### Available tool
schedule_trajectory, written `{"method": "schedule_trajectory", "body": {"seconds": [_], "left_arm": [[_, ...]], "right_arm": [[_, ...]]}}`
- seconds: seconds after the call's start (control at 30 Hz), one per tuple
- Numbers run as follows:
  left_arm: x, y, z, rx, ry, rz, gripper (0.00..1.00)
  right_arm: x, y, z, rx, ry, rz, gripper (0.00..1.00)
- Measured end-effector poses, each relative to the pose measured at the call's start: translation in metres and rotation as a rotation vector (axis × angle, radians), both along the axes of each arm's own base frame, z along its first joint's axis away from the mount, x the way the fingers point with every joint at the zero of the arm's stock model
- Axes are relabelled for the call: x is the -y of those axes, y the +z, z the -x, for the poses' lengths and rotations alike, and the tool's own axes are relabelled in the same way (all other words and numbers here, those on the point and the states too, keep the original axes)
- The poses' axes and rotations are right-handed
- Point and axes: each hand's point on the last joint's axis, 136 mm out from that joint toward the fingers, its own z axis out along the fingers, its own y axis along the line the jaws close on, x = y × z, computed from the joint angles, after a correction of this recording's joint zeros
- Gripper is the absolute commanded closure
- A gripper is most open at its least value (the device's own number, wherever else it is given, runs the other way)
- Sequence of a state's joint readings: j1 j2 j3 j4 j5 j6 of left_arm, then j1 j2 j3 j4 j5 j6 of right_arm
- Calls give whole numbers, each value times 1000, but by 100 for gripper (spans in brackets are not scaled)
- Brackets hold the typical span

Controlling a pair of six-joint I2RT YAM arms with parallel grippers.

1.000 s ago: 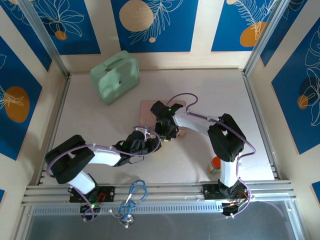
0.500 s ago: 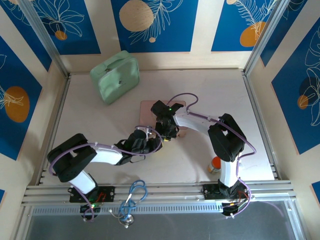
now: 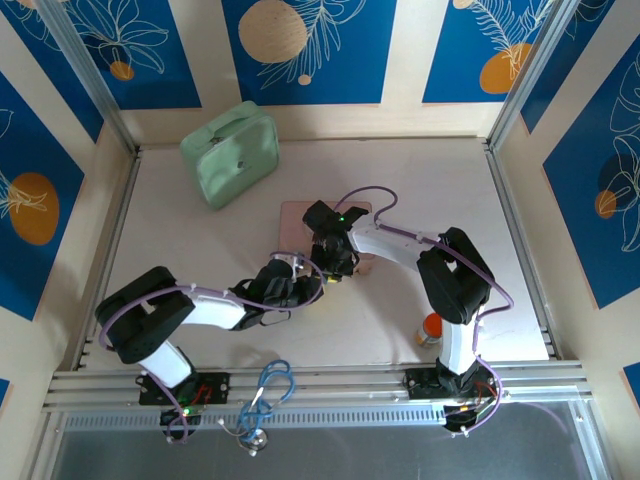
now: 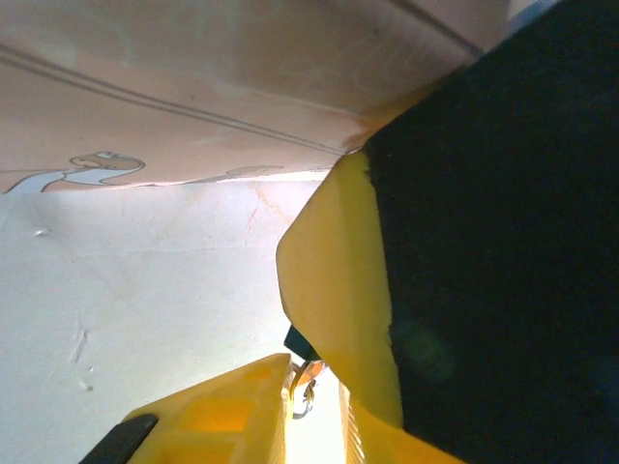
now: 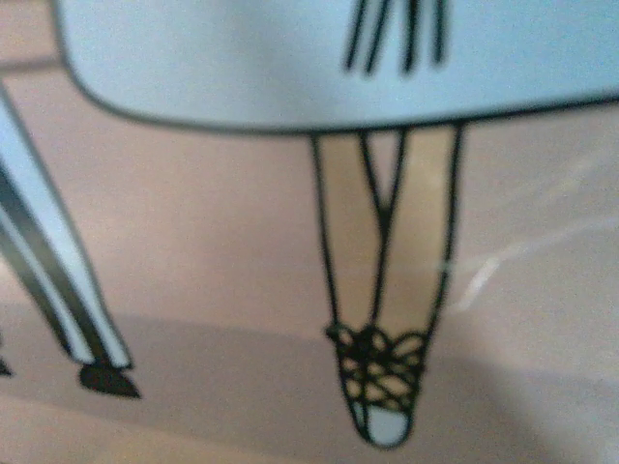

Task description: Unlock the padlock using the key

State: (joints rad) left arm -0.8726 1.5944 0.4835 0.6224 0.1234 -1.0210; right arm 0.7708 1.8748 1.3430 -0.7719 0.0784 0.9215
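In the top view my left gripper (image 3: 308, 285) and right gripper (image 3: 335, 268) meet tip to tip at the near edge of the pink picture tin (image 3: 295, 225). In the left wrist view my yellow fingers (image 4: 232, 406) have closed to a narrow gap around a small metal piece with a ring, the key (image 4: 306, 391). Just above it a dark teal bit (image 4: 297, 342) peeks out from under a big yellow and black mass (image 4: 338, 290); it may belong to the padlock, the rest of which is hidden. The right wrist view is pressed close to the tin's drawing (image 5: 377, 387).
A mint-green case (image 3: 230, 152) lies at the back left. A small orange-topped object (image 3: 430, 328) stands by the right arm's base. A blue cable loop (image 3: 272, 383) hangs over the front rail. White tabletop (image 4: 145, 290) spreads to the left of the grippers.
My left arm has edged a little to the right, closer to the right gripper. The right arm and the tin have stayed in place.
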Motion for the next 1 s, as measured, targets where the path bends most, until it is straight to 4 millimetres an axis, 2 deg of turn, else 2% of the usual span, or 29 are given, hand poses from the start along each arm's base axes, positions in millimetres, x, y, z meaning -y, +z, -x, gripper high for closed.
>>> {"method": "schedule_trajectory", "body": {"seconds": [0.13, 0.47, 0.6, 0.8, 1.0], "left_arm": [[0, -2, 0, -3, 2, 1, 84], [3, -1, 1, -13, -5, 18, 99], [6, 3, 2, -23, -12, 43, 100], [9, 8, 3, -28, -14, 66, 100], [11, 13, 3, -22, -19, 89, 100]], "right_arm": [[0, 0, 0, 2, 0, -2, 75], [1, -1, 1, 12, 5, -9, 68], [0, 0, 0, 29, 1, -28, 60], [-2, 1, 0, 70, -17, -85, 39], [7, 9, 1, 192, -60, -172, 31]]}}
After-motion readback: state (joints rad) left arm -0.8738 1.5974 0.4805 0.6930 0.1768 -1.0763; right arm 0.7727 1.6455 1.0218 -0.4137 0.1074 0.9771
